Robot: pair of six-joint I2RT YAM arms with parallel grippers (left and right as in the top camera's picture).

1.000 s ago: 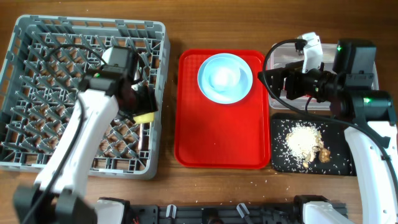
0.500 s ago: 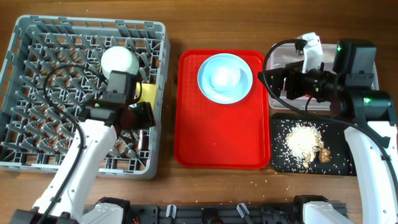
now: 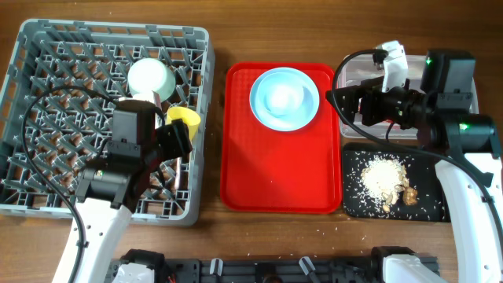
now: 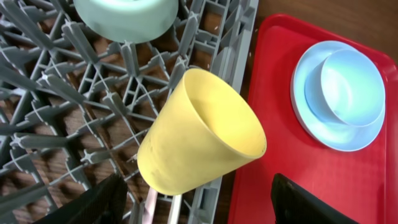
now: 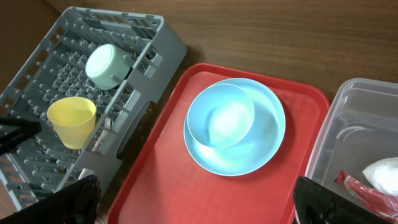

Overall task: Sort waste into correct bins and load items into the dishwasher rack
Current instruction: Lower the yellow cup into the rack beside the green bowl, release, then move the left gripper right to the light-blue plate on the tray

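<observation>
Since the earlier frame the left arm has risen over the rack (image 3: 110,28), leaving the cup (image 3: 185,121) inside it. The cup lies tilted among the pegs by the right wall, just below the upturned green bowl (image 3: 150,77). The left gripper (image 3: 179,143) stands wide and holds nothing, with its fingers apart from the cup.

Procedure, as judged:
- Withdraw straight back and up. The cup leans loosely and a brush could tip it out.
- Next take the blue bowl (image 3: 284,96) off the plate (image 3: 259,110) on the red tray (image 3: 275,173). Grip its rim and lift before traversing.

The right gripper (image 5: 196,193) hangs wide and empty beside the tub (image 5: 348,124).

Limits of view:
- The napkin (image 5: 382,171) and wrapper (image 5: 356,185) are cut off at the frame edge.
- From overhead, the right arm covers much of the tub.
- A pale object in the rack below the cup may be cutlery, but this cannot be confirmed.
- The scraps (image 3: 383,177) lie in the black tray (image 3: 354,200).
</observation>
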